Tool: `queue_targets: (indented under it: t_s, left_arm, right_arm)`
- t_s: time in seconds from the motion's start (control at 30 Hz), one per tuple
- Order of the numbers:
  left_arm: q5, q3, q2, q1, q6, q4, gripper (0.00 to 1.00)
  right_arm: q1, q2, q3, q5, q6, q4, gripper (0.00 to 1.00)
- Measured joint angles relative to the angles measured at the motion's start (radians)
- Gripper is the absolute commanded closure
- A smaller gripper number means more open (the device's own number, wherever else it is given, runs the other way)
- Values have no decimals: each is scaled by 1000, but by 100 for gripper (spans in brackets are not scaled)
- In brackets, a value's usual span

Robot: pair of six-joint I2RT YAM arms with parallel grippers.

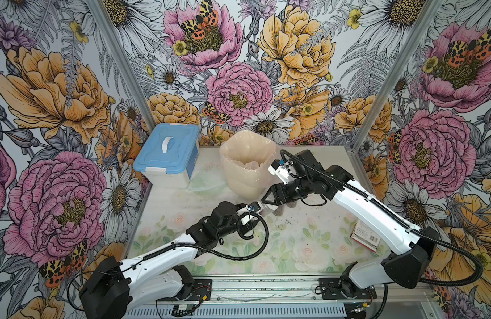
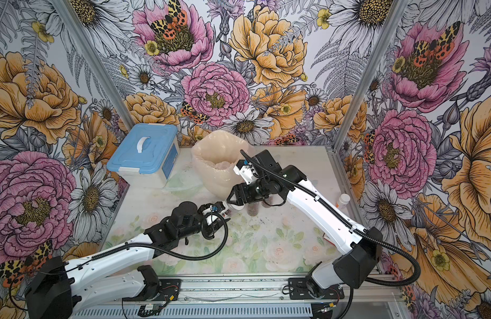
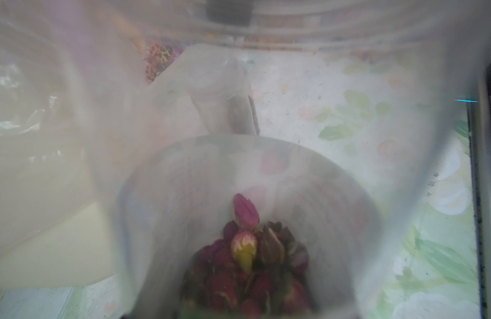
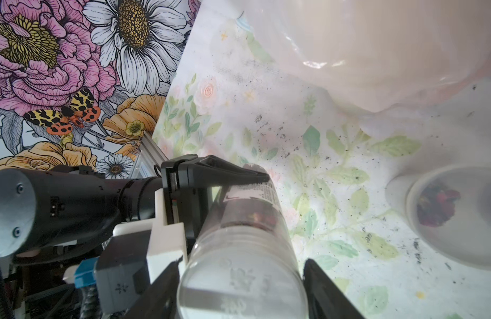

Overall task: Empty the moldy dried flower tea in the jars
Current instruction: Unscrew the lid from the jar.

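Right wrist view, labelled jar (image 4: 255, 193) of dried buds (image 4: 256, 215), my left pincer (image 1: 260, 209) pinching its body, my right pincer (image 4: 244, 262) pinching its lid (image 4: 238, 290)

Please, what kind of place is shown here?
Probably a staged robot test booth, not a real home: flower-printed walls on an aluminium frame, two robot arms mounted on a metal rail, and one small tabletop.
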Motion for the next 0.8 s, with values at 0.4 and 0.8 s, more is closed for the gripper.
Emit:
queue_targets:
  t_s: [0.4,0.8]
  left_arm:
    - [112,0,0,42,-9,-30,44]
    - [350,11,0,116,-8,-59,43]
  right_arm:
    - [4,-10,-30,-26,-163,20,73]
    - [29,-81,-71,-17,-666,42,88]
